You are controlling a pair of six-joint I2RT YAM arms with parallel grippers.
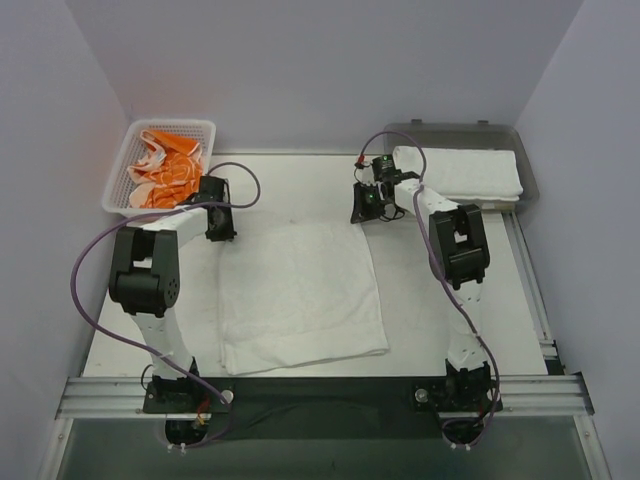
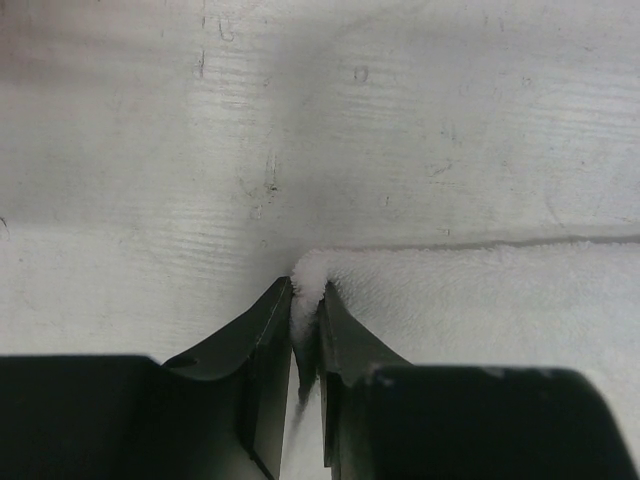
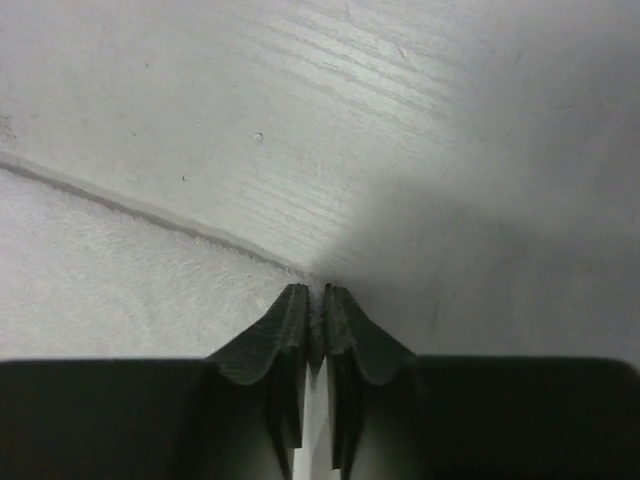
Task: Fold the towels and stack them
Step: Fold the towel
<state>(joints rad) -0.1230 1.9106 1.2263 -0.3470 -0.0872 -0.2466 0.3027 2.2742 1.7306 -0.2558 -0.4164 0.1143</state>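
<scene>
White terry towel spread flat across the middle of the table, its near edge close to the table's near edge.

Top external view: left gripper down at the far left corner of the white terry towel, right gripper down at its far right corner. Folded white towel lying in the grey tray at the table's far right corner. Orange-and-white towels heaped in the white mesh basket at the far left corner.

Left wrist view: left gripper clenched on the towel's corner, a tuft of white terry pinched between the two black fingers. Rest of the white terry towel flat on the table to the right of the fingers.

Right wrist view: right gripper clenched on the opposite corner, jaws almost together with the cloth's tip between them. White terry towel flat to the left, bare table beyond and to the right.
</scene>
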